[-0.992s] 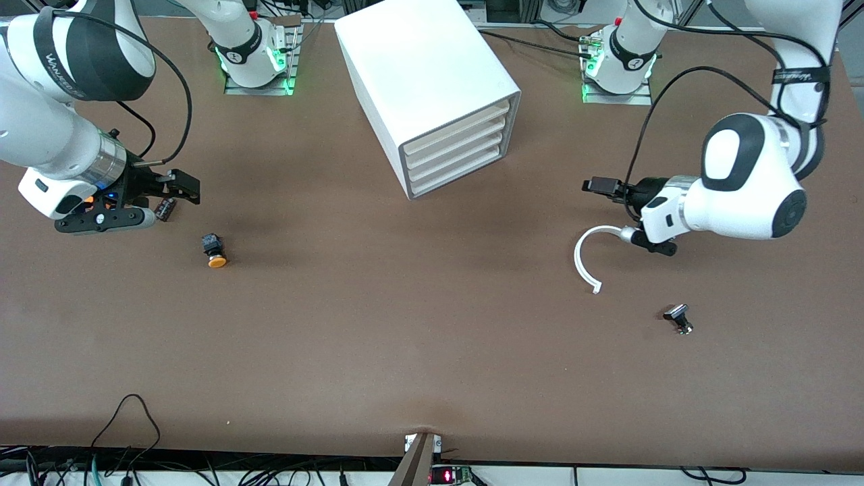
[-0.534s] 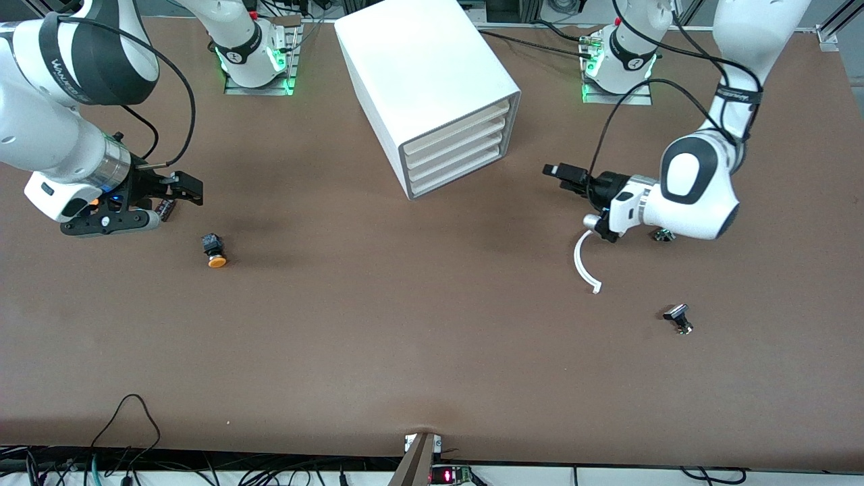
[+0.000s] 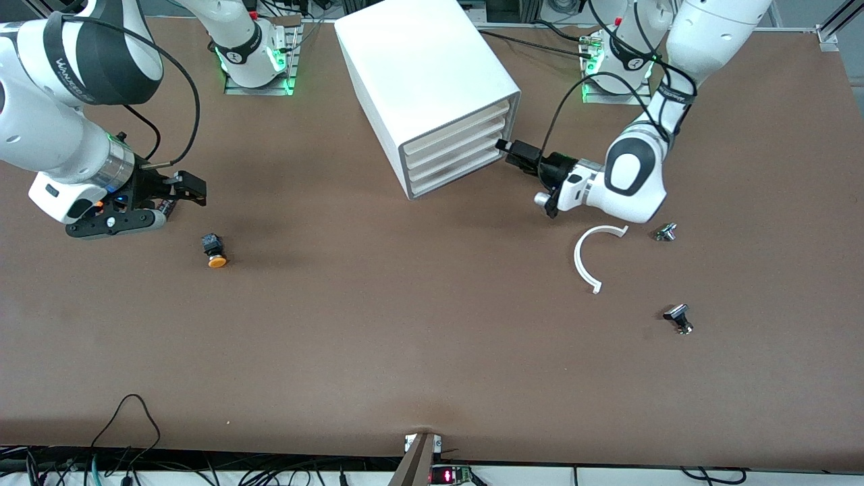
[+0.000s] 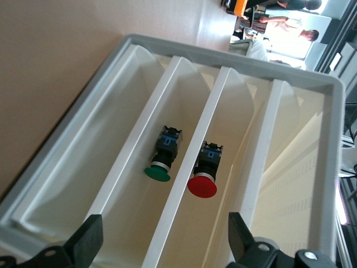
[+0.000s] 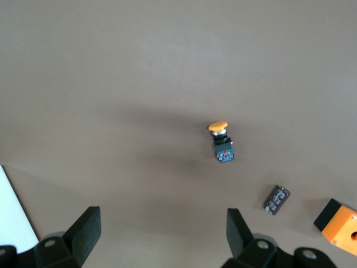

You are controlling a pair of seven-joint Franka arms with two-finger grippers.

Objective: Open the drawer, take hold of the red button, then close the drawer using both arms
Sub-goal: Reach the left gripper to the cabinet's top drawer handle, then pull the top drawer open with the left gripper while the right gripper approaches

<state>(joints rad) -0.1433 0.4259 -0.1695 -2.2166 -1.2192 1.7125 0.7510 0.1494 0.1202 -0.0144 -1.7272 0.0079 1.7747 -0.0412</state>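
The left gripper (image 3: 507,148), fingers apart, reaches the cabinet (image 3: 432,81) front to pull a drawer (image 3: 455,145) holding the red button (image 4: 204,176), while the right gripper (image 3: 185,190) waits open over the table (image 3: 405,324).

Robotics lab: bolted arm bases (image 3: 253,50), cables (image 3: 128,432).

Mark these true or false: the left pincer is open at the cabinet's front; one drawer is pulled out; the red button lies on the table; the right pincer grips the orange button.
1. The left pincer is open at the cabinet's front. True.
2. One drawer is pulled out. False: all four drawers sit flush.
3. The red button lies on the table. False: it lies in a drawer, beside the drawer holding a green button.
4. The right pincer grips the orange button. False: it is open and empty; that button lies on the table.
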